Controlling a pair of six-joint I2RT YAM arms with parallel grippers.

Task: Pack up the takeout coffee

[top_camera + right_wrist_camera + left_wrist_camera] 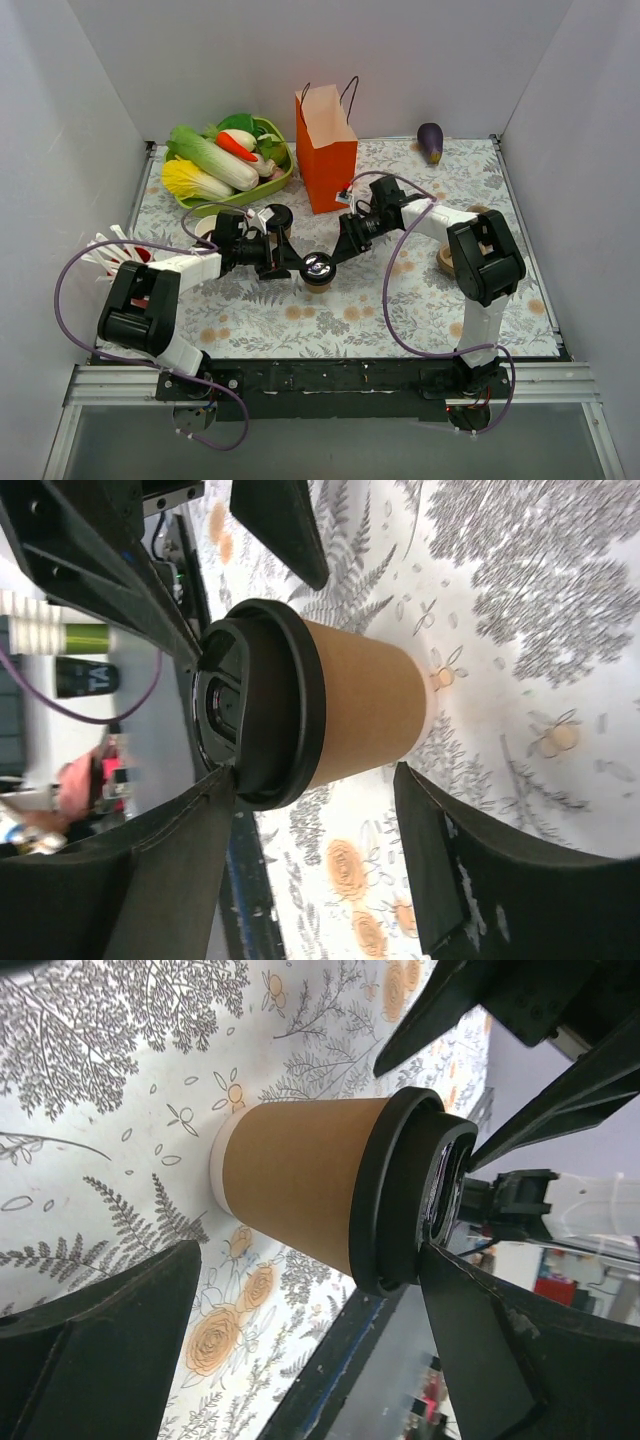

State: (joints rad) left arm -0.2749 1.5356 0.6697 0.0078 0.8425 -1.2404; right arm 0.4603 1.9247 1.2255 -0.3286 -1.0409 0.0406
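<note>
One takeout coffee, a brown paper cup (319, 270) with a black lid, stands upright on the floral tablecloth in the middle. My left gripper (298, 265) reaches it from the left, my right gripper (336, 252) from the upper right. In the left wrist view the cup (300, 1190) lies just beyond the open left gripper (310, 1260); one finger (500, 1350) touches the lid rim. In the right wrist view the right gripper (315, 775) is open too, with one finger (150, 870) against the lid (270, 700). A second lidded cup (279, 216) stands behind the left arm.
The orange paper bag (326, 150) stands open at the back centre. A green basket (285, 176) of toy vegetables is to its left, an eggplant (430, 142) at the back right. A brown cardboard cup carrier sits partly hidden by the right arm. White items (105, 250) lie at the left edge.
</note>
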